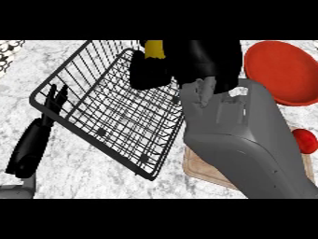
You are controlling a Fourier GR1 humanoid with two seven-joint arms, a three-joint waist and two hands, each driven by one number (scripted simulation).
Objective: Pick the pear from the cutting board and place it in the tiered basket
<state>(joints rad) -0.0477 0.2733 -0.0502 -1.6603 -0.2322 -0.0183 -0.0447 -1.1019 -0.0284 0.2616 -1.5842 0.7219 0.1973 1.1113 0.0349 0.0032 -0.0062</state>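
Observation:
The yellow pear (153, 48) shows only partly at the top centre, with my right hand (197, 61) curled round it. Hand and pear hang over the far right corner of the black wire tiered basket (86, 100), which fills the middle left of the head view. The pale wooden cutting board (204, 171) lies at the lower right, mostly hidden under my right forearm. My left hand (32, 144) rests open at the lower left, its fingers pointing up beside the basket's left rim.
A red plate (285, 72) lies at the upper right, close to my right hand. A small red round fruit (305, 140) sits on the cutting board's right side. The counter is white marble, with a patterned tile strip at the far left.

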